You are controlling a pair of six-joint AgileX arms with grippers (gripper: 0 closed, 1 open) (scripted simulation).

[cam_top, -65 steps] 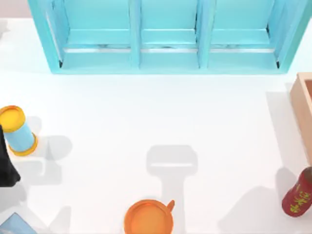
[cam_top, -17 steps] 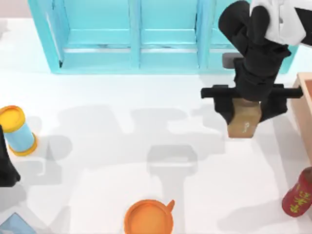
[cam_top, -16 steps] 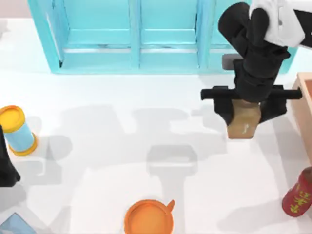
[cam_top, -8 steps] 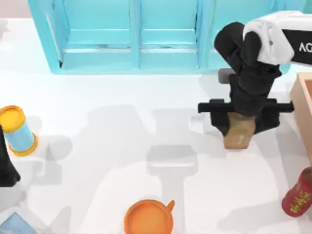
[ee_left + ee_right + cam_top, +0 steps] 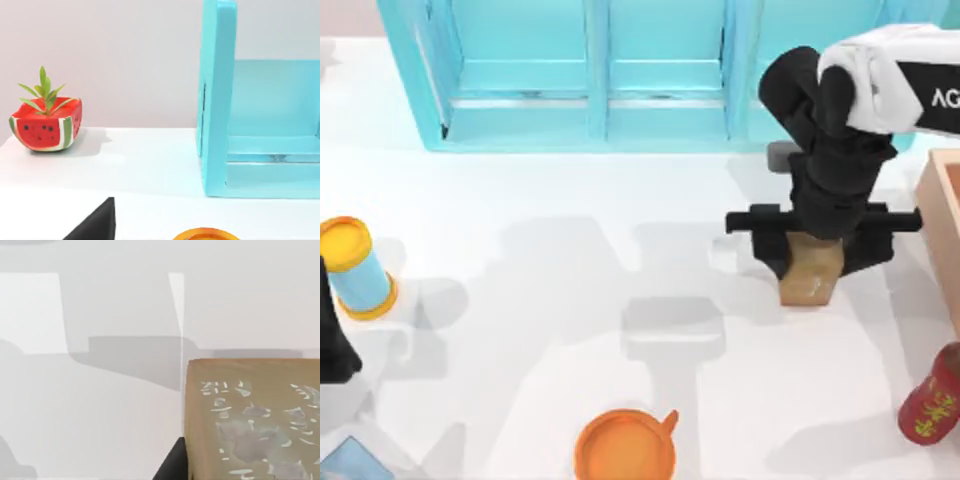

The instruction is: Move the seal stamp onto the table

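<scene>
status: the right gripper [image 5: 812,262] is closed on the seal stamp [image 5: 810,275], low over the table [image 5: 570,250], right of centre, in front of the turquoise shelf [image 5: 660,70]. whether the block touches the surface cannot be told. remaining: set down, release. the shelf bays look empty; the orange cup [image 5: 625,450] holds nothing visible. the left arm [image 5: 332,335] is parked at the left edge.

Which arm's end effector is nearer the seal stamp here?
The right. Its end effector is clamped on the seal stamp, out in front of the turquoise cabinet. The left arm sits parked at the table's far left edge, beside the blue-and-yellow can.
</scene>
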